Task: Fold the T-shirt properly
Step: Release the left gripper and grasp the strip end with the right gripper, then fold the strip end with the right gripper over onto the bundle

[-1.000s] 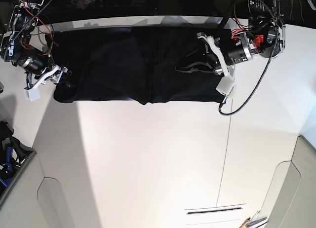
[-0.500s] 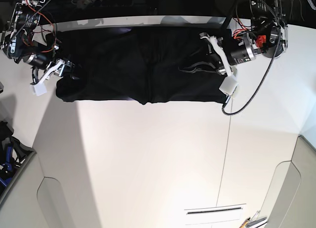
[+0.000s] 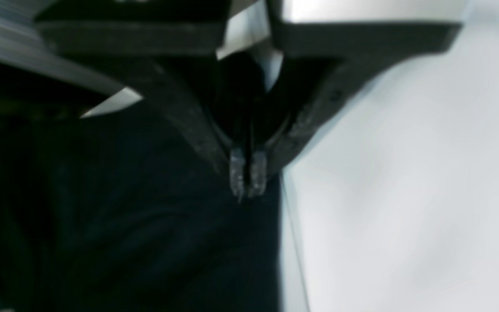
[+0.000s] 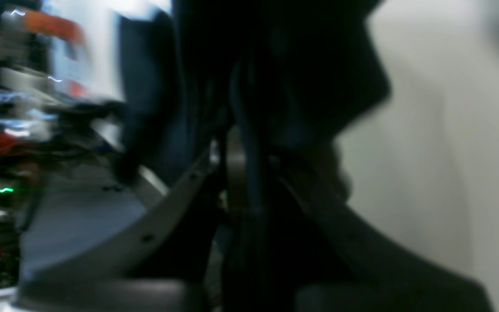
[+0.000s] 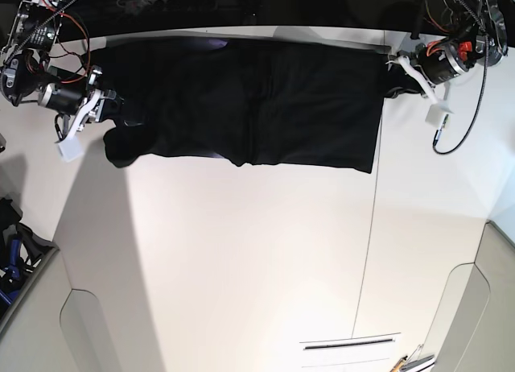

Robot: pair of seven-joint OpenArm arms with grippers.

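No writing or label can be read in any view; both wrist views are blurred. At the bench's (image 5: 241, 267) near edge a slot (image 5: 350, 344) is cut into the white top, with a tool tip (image 5: 402, 362) beside it at the frame's bottom; a thin seam (image 5: 368, 251) runs from there toward the far edge; dark clutter (image 5: 12, 251) sits off the bench's left edge. The middle of the bench is bare white. The shirt (image 5: 249, 102) lies spread flat along the far edge, plain black side up, reaching along a bit over half of that edge. The left claw (image 5: 394, 76) is at the shirt's far-right corner; in its wrist view the fingertips (image 3: 237, 171) are pressed together on the shirt's (image 3: 124, 225) edge, white bench (image 3: 405, 173) beside them. The right claw (image 5: 113, 110) is at the shirt's left end, where the cloth bunches and droops; in its wrist view black cloth (image 4: 275, 86) is pinched between its closed fingers (image 4: 232, 173). Cables (image 5: 459, 114) hang off the left arm.
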